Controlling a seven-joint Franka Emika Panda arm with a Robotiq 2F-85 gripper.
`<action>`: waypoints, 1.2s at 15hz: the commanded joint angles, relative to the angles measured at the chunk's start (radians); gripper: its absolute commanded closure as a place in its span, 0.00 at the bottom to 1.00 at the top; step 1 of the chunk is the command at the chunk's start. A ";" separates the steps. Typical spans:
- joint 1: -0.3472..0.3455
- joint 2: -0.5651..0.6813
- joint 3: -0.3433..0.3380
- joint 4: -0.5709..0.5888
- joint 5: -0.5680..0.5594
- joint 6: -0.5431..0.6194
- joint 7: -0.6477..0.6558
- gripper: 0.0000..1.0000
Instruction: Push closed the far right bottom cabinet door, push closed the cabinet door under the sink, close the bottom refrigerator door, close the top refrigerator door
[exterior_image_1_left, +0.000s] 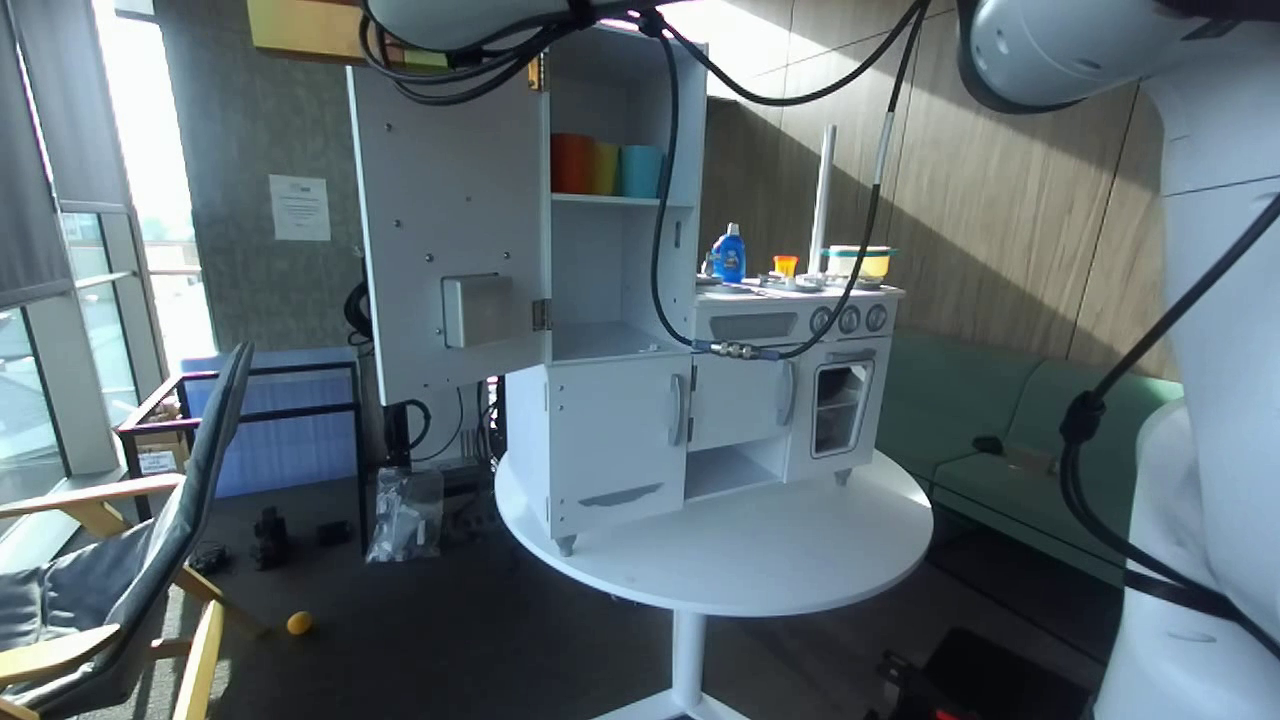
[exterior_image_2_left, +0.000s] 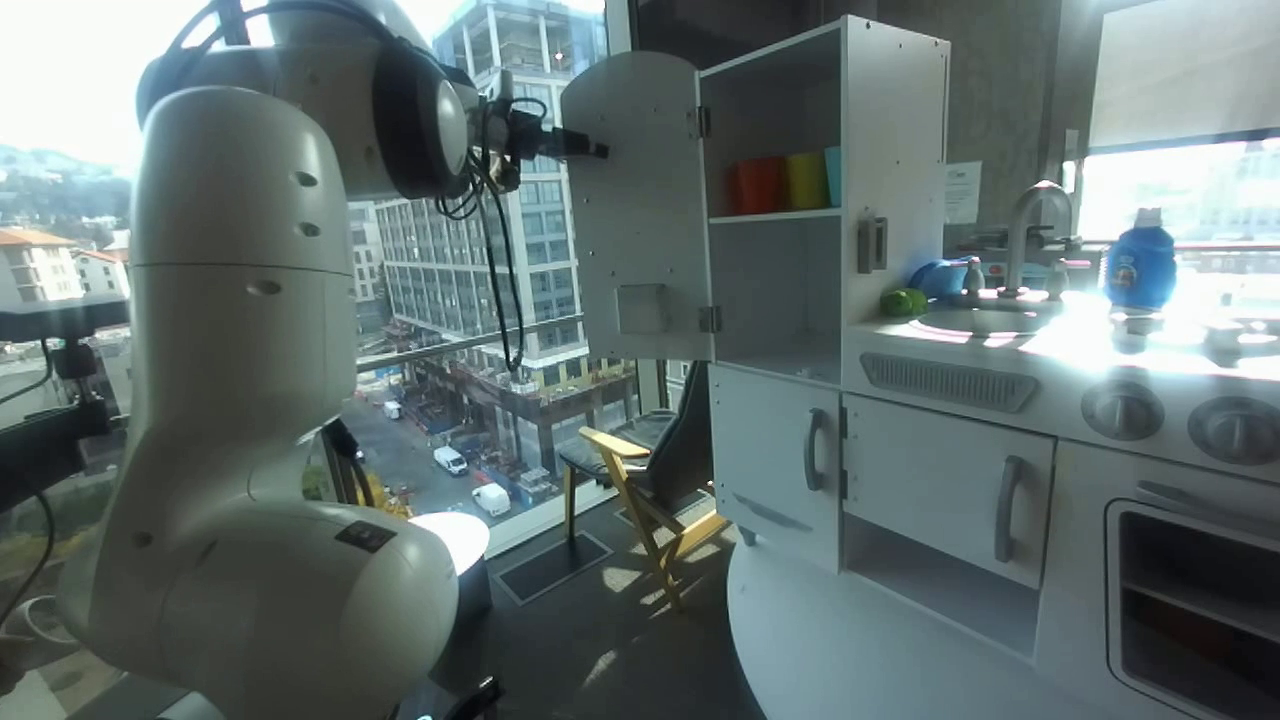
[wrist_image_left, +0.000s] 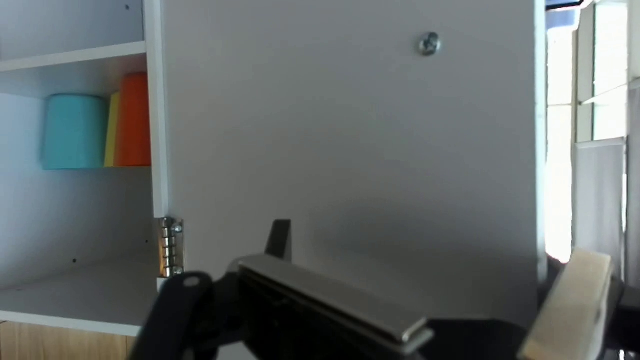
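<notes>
The top refrigerator door (exterior_image_1_left: 455, 230) stands wide open in both exterior views (exterior_image_2_left: 640, 220), its inner face showing. It fills much of the wrist view (wrist_image_left: 350, 115). The bottom refrigerator door (exterior_image_1_left: 615, 440) looks shut in both exterior views (exterior_image_2_left: 775, 430). The cabinet door under the sink (exterior_image_2_left: 930, 470) looks shut, and so does the far right oven-like door (exterior_image_1_left: 840, 405). My gripper (exterior_image_2_left: 598, 150) is at the upper part of the open door. In the wrist view its fingers (wrist_image_left: 450, 305) are wide apart, with the door's inner face ahead of them. Contact cannot be told.
Orange, yellow and blue cups (exterior_image_1_left: 605, 168) stand on the refrigerator shelf. A blue bottle (exterior_image_1_left: 730, 254) and a faucet (exterior_image_2_left: 1020, 235) stand on the counter. A chair (exterior_image_1_left: 150, 530) and windows lie on the open door's side. Cables (exterior_image_1_left: 665, 250) hang from the arm.
</notes>
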 joint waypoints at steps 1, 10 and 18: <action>-0.018 -0.059 0.003 -0.046 0.057 -0.015 -0.008 0.00; 0.012 -0.309 -0.003 -0.306 0.287 -0.101 -0.030 0.00; -0.013 -0.496 -0.039 -0.494 0.421 -0.140 -0.027 0.00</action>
